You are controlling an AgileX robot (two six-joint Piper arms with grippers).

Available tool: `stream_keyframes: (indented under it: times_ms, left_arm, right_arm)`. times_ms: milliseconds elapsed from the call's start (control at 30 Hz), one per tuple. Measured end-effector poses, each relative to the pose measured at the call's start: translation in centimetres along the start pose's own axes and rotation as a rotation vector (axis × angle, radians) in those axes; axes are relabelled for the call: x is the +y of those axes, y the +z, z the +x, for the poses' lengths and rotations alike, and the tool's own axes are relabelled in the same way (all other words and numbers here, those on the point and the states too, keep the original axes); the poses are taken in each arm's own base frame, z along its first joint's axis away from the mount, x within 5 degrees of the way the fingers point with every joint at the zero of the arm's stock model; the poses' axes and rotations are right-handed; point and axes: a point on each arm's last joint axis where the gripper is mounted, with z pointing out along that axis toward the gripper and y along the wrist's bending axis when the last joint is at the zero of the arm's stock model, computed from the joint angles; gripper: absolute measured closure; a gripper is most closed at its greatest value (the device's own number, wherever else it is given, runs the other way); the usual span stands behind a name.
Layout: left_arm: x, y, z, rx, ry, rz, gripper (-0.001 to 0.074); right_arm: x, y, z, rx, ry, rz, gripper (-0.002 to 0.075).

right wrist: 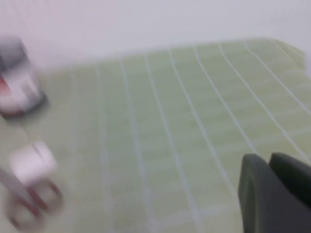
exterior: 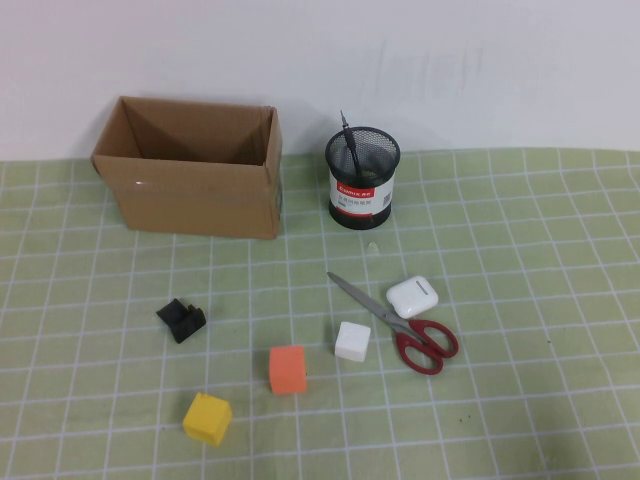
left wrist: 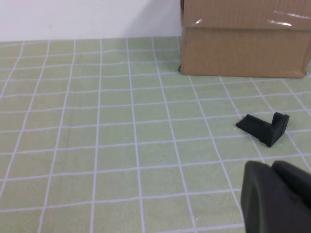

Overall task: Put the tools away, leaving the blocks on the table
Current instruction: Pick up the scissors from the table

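Note:
The steel scissors with red handles (exterior: 395, 322) lie flat on the green grid table (exterior: 520, 400), right of centre. The thin black pen (exterior: 352, 150) stands inside the black mesh holder (exterior: 361, 178) at the back. The white block (exterior: 352, 341), orange block (exterior: 287, 369) and yellow block (exterior: 207, 417) sit in a line towards the front left. Neither arm shows in the high view. My left gripper (left wrist: 269, 165) is shut and empty, up off the table, well short of the small black piece (left wrist: 265, 127). My right gripper (right wrist: 267, 158) is shut and empty over bare mat; the scissors (right wrist: 29, 199) show blurred, well away from it.
An open cardboard box (exterior: 190, 180) stands at the back left, also in the left wrist view (left wrist: 243, 39). The chunky black piece (exterior: 181, 319) lies left of the blocks. A white glossy case (exterior: 413, 296) touches the scissors. A white wall runs along the far edge.

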Motion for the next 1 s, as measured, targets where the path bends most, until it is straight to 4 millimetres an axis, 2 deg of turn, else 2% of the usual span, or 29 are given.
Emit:
stream_keyframes:
  times_ms: [100,233,300,400,533,600,767,933,1000]
  left_arm:
    - [0.0,0.0,0.0,0.0,0.0,0.0,0.0738]
    - [0.0,0.0,0.0,0.0,0.0,0.0,0.0738]
    - [0.0,0.0,0.0,0.0,0.0,0.0,0.0738]
    - [0.0,0.0,0.0,0.0,0.002,0.0,0.0738]
    - [0.0,0.0,0.0,0.002,0.002,0.0,0.0738]
    - [0.0,0.0,0.0,0.002,0.002,0.0,0.0738]
    - [0.0,0.0,0.0,0.002,0.002,0.0,0.0738]
    - [0.0,0.0,0.0,0.002,0.002,0.0,0.0738]
    - [0.0,0.0,0.0,0.002,0.002,0.0,0.0738]
  right_arm:
    - [0.2,0.0,-0.8,-0.088,0.217,-0.028,0.0733]
    - [0.1,-0.1,-1.5,-0.16,0.298,-0.035,0.0733]
    - [0.6,-0.2,-2.0,-0.107,0.337,-0.054,0.0732]
    - [2.0,-0.1,-3.2,0.081,0.316,-0.07,0.0731]
    - [3.6,1.4,-5.9,0.357,0.176,-0.051,0.0731]
    - [4.2,2.7,-7.4,0.47,0.107,-0.042,0.0731]
    - [5.2,8.3,-10.3,0.659,-0.06,-0.071,0.0731]
    - [6.3,14.4,-11.2,0.8,-0.11,-0.147,0.0731]
    - [7.3,16.5,-11.3,0.831,-0.149,-0.186,0.0731]
